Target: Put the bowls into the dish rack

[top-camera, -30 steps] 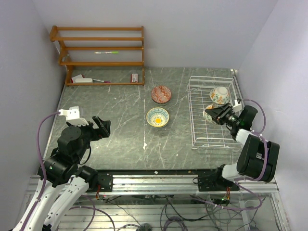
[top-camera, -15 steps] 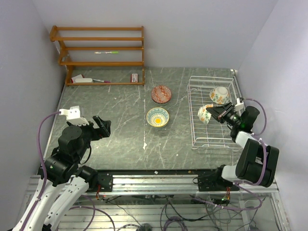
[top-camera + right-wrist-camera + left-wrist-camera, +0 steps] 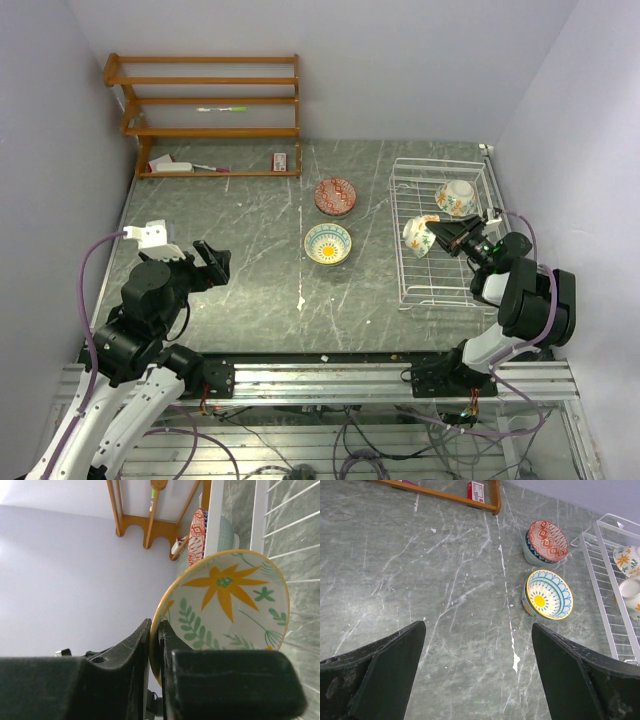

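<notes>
**Orange floral bowl pinched by its rim over the dish rack**

Your right end effector (image 3: 155,630) is clamped on the rim of the orange floral bowl (image 3: 225,605), one finger inside and one outside, so the bowl hangs on edge above the dish rack (image 3: 398,200). I judge that tilt suits standing it between the wires, though I cannot tell whether it touches them. Another floral bowl (image 3: 457,197) lies in the rack's far corner. Your left end effector (image 3: 477,630) hovers spread wide and empty over the surface (image 3: 250,290), facing the teal-yellow bowl (image 3: 328,243) and red-brown bowl (image 3: 335,196), both outside the rack.
</notes>
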Robot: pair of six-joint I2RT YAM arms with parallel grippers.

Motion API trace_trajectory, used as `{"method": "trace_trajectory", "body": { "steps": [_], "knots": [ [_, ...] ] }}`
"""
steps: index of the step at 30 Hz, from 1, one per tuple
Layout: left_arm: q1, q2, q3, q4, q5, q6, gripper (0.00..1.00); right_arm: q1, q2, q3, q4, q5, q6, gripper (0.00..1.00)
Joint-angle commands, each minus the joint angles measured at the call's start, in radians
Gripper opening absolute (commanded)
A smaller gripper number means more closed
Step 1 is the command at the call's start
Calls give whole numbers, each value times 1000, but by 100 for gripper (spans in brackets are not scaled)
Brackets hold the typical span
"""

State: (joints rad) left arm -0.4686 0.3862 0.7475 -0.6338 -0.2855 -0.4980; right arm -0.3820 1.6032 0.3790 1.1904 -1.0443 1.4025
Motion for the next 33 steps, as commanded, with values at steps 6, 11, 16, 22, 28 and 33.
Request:
{"method": "trace_trajectory", "body": {
  "steps": [6,11,16,22,28,33],
  "knots": [
    [-7,0,30,-1,-17,-2,98,3,-34,-1,-310,76,-216,23],
    [-6,-6,30,-1,-18,-4,98,3,-172,94,-738,212,-465,31],
    [-7,-11,29,0,-17,-3,98,2,-132,55,-569,148,-364,17],
    [-6,-11,29,0,-18,-3,98,6,-180,35,-438,105,-261,14],
    [-7,-12,29,-1,-19,-4,98,32,-230,62,-348,112,-161,12],
    [-7,-12,29,-1,-20,-4,98,77,-144,66,-189,137,-47,10]
  ]
}}
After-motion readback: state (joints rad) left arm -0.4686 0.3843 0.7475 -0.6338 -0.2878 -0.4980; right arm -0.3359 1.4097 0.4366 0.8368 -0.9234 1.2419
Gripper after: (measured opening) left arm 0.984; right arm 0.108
